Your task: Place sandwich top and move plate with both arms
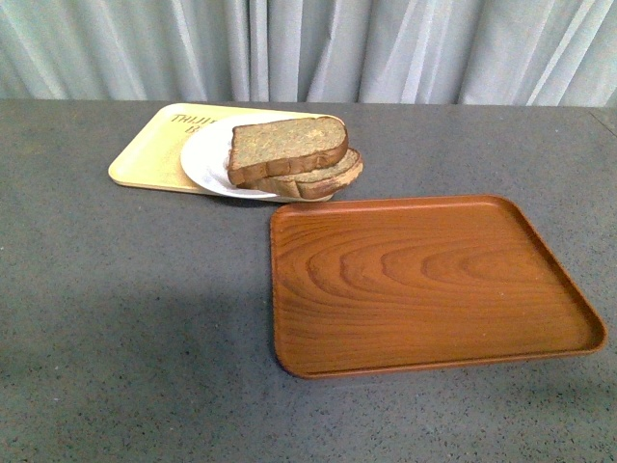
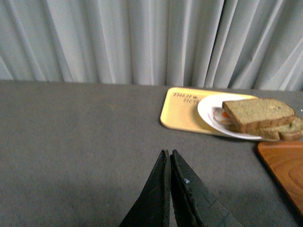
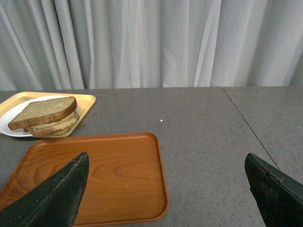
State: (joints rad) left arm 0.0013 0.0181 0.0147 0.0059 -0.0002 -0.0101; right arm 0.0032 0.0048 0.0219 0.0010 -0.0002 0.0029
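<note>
Sandwich top (image 1: 287, 145) on plate (image 1: 204, 154); left tool (image 2: 169, 158) together, right tool (image 3: 165, 163) apart

Dark printed lettering is showing on the yellow rectangular plastic tray (image 1: 154, 147), partly covered by the round white plate (image 1: 204, 154); the letters are staying too blurred to read.

Brown wooden tray (image 1: 424, 285) on the grey table (image 1: 125, 318), near a yellow tray (image 1: 154, 149); pale curtain (image 1: 308, 48) behind

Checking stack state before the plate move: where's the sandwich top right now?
In the front view the sandwich top lies left of centre at the back, on the stacked slices on the plate, which rests on the yellow tray behind the wooden tray.
</note>
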